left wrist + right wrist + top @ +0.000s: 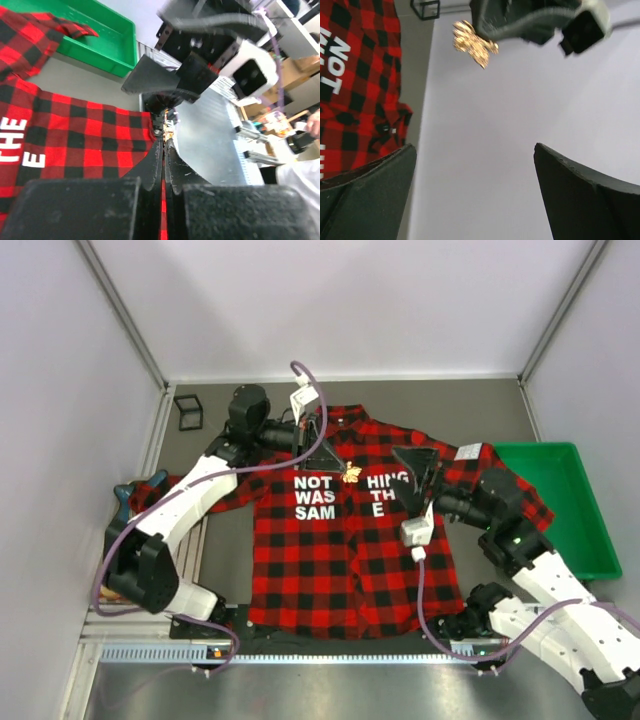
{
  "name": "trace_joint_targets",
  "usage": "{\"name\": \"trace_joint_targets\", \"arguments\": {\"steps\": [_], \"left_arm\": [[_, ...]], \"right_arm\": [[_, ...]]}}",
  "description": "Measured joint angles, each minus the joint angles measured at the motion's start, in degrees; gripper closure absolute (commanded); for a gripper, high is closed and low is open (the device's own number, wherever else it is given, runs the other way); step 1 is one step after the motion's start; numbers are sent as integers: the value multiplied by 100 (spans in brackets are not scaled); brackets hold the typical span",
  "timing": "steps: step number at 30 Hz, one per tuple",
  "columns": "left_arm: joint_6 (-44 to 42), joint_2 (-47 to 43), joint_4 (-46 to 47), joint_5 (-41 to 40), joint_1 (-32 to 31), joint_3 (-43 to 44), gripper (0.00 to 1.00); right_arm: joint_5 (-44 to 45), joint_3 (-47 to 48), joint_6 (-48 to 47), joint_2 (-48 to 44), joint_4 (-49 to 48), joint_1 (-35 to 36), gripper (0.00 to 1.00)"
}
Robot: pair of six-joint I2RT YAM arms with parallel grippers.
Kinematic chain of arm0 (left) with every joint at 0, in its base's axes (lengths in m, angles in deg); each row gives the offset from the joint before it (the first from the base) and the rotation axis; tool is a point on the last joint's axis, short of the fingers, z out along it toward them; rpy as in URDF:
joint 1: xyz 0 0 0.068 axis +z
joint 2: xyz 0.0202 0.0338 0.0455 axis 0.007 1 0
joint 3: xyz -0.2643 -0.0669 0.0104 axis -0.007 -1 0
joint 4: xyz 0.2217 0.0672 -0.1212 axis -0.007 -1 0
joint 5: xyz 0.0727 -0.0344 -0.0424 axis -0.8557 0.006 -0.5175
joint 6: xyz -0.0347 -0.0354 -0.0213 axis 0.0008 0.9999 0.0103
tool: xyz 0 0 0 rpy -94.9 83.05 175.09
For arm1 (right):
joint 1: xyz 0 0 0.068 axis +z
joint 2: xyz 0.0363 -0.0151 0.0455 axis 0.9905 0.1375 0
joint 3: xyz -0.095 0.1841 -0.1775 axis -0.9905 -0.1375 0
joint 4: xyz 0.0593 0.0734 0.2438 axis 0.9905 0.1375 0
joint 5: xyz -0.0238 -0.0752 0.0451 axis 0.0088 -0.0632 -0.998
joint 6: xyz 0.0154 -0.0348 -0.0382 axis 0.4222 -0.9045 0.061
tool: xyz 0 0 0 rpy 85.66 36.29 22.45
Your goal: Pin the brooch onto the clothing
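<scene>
The red-and-black plaid shirt (350, 560) lies spread flat on the table, white lettering up; it also shows in the left wrist view (85, 145) and the right wrist view (355, 85). The brooch (350, 474) is a tiny leaf-shaped pin that looks golden here. My left gripper (340, 468) is shut on it at the fingertips (164, 140), holding it over the shirt's front between "NOT" and "HING". In the right wrist view the brooch (472, 42) hangs from the left gripper's tips against the wall. My right gripper (410, 478) is open and empty (475, 147), just right of the brooch, facing it.
A green tray (555, 500) stands at the right, under the shirt's sleeve end. A small black frame (188, 410) sits at the back left corner. A dark blue object (125, 498) lies at the left edge. White walls enclose three sides.
</scene>
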State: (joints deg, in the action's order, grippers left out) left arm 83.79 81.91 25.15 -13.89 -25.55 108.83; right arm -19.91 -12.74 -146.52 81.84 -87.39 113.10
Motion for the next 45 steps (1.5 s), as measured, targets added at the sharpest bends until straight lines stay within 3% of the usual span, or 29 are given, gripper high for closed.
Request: {"name": "trace_joint_targets", "arguments": {"steps": [5,10,16,21,31,35,45], "left_arm": [[-955,-564,-42,-302,-37,-282,100],[-1335,-796,214,-509,-39,-503,100],[-1080,-780,1119,-787,-46,-907,100],[-662,-774,2000,-1010,-55,-1075,100],[-319,-774,2959,-1257,-175,-1182,100],[-240,-774,3106,-1346,-192,-1204,100],[52,-739,3456,-1488,-208,-1204,100]], "right_arm": [[540,1834,2312,603,2028,-223,2],[-87,3646,5042,1663,3200,-623,5],[-1537,4459,7482,2680,3901,-721,5],[-1788,4734,8937,3220,4033,-730,9],[-2273,4819,10104,3510,3473,-761,32],[-2352,4843,10295,3593,3250,-761,52],[-2199,4843,10404,3794,3073,-761,61]]}}
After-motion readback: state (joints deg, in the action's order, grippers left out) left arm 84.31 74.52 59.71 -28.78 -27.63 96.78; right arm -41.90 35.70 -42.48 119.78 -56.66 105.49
